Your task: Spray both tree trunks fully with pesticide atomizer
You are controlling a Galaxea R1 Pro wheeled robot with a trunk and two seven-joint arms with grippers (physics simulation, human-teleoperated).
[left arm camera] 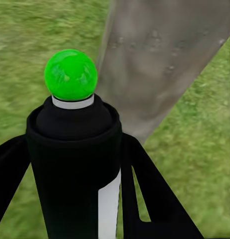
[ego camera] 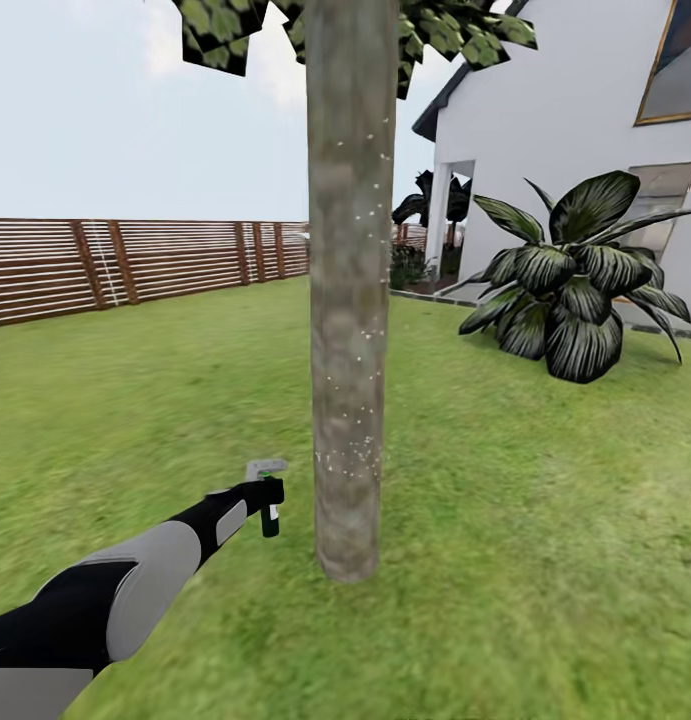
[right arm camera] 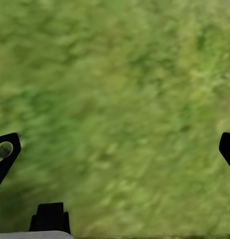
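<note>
A brown horizontal-slat wooden fence point(ego camera: 135, 262) runs behind the green lawn point(ego camera: 545, 520). A white house point(ego camera: 555, 120) stands beside a broad dark-leaved plant point(ego camera: 575, 290). Pale sky; the window looks possibly curtained.

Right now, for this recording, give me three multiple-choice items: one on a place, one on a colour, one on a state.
1. The pesticide atomizer is
A. lying on the lawn
B. in the left tool, beside the tree trunk
C. on the fence

2. The ball on top of the atomizer, in the left wrist view, is
A. red
B. white
C. green

3. The right tool is
A. open over grass
B. shut on the atomizer
C. shut on a leaf

Answers: B, the head view shows the bottle held up next to the trunk; C, a bright green ball caps it; A, both fingers sit far apart with nothing between.
</note>
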